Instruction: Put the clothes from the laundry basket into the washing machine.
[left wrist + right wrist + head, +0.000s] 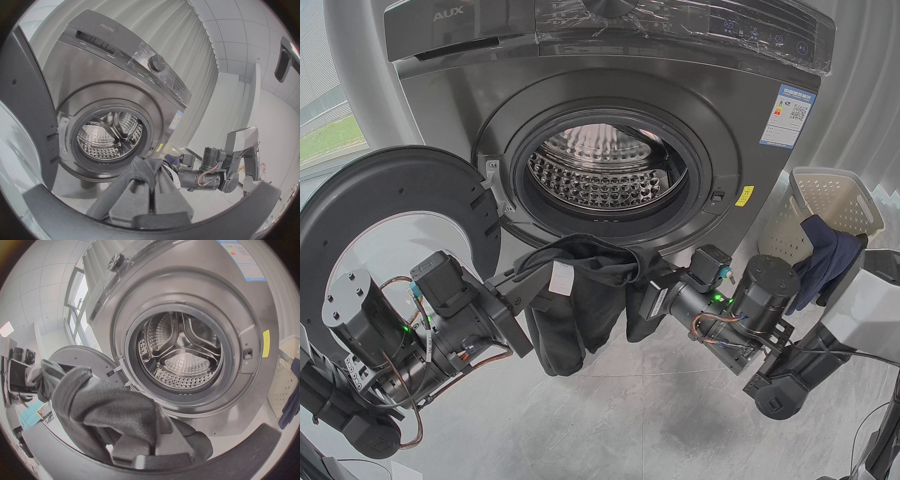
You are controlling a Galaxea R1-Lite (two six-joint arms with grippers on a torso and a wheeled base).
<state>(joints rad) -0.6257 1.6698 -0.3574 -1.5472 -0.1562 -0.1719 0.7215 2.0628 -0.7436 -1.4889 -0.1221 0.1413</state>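
A black garment [581, 300] with a white tag hangs stretched between my two grippers, just below the front rim of the washing machine's opening [600, 169]. My left gripper [515, 284] is shut on its left end, seen close up as grey fabric [142, 168] bunched over the shut left gripper [151, 187]. At the garment's right end my right gripper [647, 275] is shut on the cloth [103, 405]. The drum [184, 358] is bare metal inside. A white laundry basket [837, 194] leans at the right, with a dark blue garment [828, 259] draped over its edge.
The machine's round door [387, 206] stands swung open to the left, close behind my left arm. Grey tiled floor [650, 406] lies below the hanging garment. Curtains hang behind the machine.
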